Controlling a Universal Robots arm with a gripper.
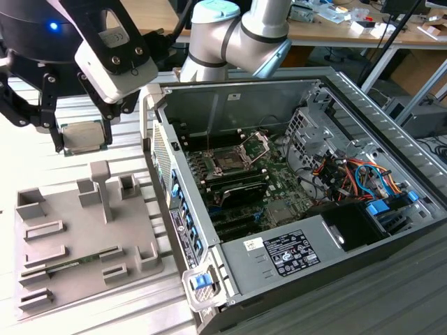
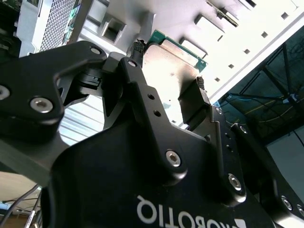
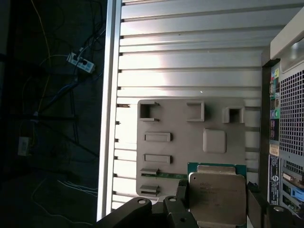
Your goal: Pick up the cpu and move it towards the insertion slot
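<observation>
jaws: pinching the cpu (image 1: 84,137) by two opposite edges
cpu: in the air near the grey tray (image 1: 70,244)
insertion slot (image 1: 234,159): well apart, inside the open case (image 1: 230,105)

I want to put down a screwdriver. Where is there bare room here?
Bare ribbed tabletop lies past the grey tray's far end, by the gripper holding the cpu. Crowded: the tray's blocks, and the open case, holding cables and the insertion slot.
</observation>
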